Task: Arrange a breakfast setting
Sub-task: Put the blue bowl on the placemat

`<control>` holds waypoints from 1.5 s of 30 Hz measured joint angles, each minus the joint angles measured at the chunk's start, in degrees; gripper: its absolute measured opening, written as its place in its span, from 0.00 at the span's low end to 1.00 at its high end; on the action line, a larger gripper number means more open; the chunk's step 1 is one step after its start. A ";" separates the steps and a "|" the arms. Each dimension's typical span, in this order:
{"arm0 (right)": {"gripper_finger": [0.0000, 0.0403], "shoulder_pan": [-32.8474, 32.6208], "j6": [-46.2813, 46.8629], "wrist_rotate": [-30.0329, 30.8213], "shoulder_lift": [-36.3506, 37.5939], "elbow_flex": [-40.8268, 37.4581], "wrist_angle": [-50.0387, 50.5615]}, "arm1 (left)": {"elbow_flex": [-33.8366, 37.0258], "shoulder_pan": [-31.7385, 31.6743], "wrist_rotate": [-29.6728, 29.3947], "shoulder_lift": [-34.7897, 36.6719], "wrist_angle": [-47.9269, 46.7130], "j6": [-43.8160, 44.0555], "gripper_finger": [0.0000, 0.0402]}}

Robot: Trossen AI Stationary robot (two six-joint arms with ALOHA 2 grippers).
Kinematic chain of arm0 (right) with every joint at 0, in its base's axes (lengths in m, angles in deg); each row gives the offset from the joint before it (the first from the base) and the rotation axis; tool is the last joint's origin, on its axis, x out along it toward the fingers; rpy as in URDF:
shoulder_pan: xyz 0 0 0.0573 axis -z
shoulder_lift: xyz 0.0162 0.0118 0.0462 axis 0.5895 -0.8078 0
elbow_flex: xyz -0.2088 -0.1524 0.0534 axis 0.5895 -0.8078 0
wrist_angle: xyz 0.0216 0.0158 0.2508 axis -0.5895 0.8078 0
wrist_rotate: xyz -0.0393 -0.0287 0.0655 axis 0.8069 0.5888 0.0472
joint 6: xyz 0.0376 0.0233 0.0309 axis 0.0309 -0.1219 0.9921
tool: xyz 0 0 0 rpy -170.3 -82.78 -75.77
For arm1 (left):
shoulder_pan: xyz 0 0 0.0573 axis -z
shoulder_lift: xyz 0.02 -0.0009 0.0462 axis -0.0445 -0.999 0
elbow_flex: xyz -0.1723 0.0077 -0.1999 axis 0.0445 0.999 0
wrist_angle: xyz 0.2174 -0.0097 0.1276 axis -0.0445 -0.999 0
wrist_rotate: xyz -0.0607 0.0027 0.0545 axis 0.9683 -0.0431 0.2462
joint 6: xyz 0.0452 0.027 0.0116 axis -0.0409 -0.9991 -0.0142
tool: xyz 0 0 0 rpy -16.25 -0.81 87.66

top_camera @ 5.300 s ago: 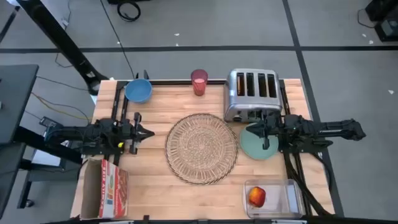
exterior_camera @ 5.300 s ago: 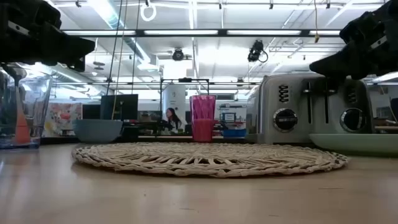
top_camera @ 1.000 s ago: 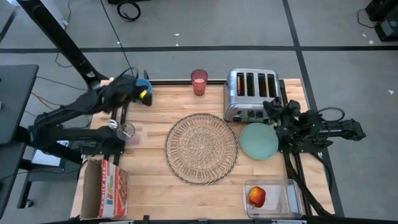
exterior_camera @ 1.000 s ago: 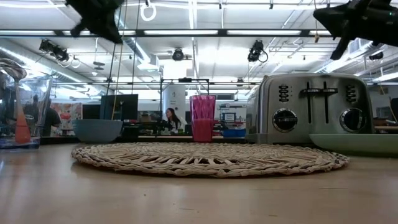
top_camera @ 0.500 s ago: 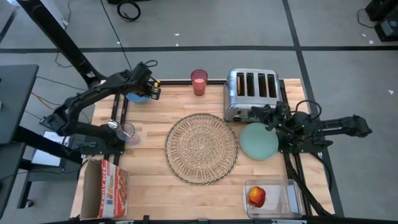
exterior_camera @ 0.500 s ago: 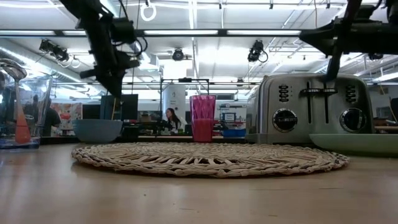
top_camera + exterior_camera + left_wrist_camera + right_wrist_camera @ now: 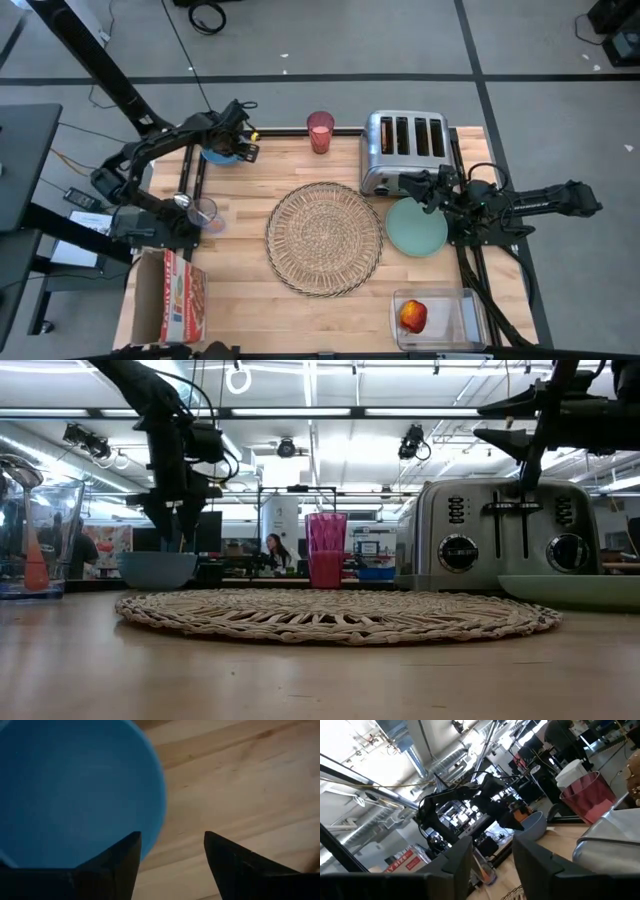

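High view puts the left jaws point(image 7: 240, 150) at the far left corner of the surface point(image 7: 250, 310), directly above the near rim of the blue bowl point(image 7: 216, 152), which sits close to the surface's back edge. Bare wood lies beyond the jaws toward the round woven wicker placemat point(image 7: 323, 238), which fills the middle of the surface with open wood around it. The right jaws point(image 7: 418, 186) hang over the far edge of the teal plate point(image 7: 416, 230), just beside the silver toaster point(image 7: 404, 148), so little room lies on that side. The pink translucent cup point(image 7: 320, 131) stands at the back edge, between the bowl and the toaster. The red apple point(image 7: 413, 316) lies in a clear tub point(image 7: 470, 318) at the near right corner.

Left wrist view alone shows the left jaws point(image 7: 170, 855) spread apart and holding nothing: the bowl's point(image 7: 75, 790) smooth blue rim passes under one finger, bare wood under the other. Right wrist view alone shows the right jaws point(image 7: 492, 862) parted and empty, pointing across toward the left arm and the bowl.

Low view shows both jaws raised off the surface, the left point(image 7: 180, 520) just above the bowl point(image 7: 158, 569), the right point(image 7: 530, 450) above the toaster point(image 7: 505, 535).
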 joint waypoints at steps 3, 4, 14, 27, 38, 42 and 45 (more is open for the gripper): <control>0.40 0.00 -0.90 -0.13 -0.12 -0.04 0.04 | 0.02 -0.01 -2.45 -2.45 0.21 -0.02 0.54; 0.40 0.00 -1.46 -0.18 -0.22 -0.05 0.04 | 0.02 -0.03 -3.98 -3.11 0.56 -0.02 0.54; 0.39 0.00 -2.99 -0.23 -0.35 -0.09 -0.18 | 0.02 0.50 -6.63 -7.50 2.15 0.08 0.43; 0.38 0.09 -6.55 -0.14 -0.35 -0.11 -1.36 | 0.03 3.09 -6.88 -9.92 -0.05 -1.80 0.04; 0.38 0.06 -15.10 0.68 -1.36 6.68 13.52 | 0.07 16.06 -7.46 2.52 -5.74 -3.16 0.02; 0.38 -0.09 -19.13 0.87 -4.47 17.59 32.19 | 0.04 25.31 -7.36 8.01 -5.95 -6.08 0.03; 0.38 -1.41 -21.97 -0.04 -7.41 26.22 44.52 | 0.04 33.11 -6.38 10.51 -4.01 -8.81 0.03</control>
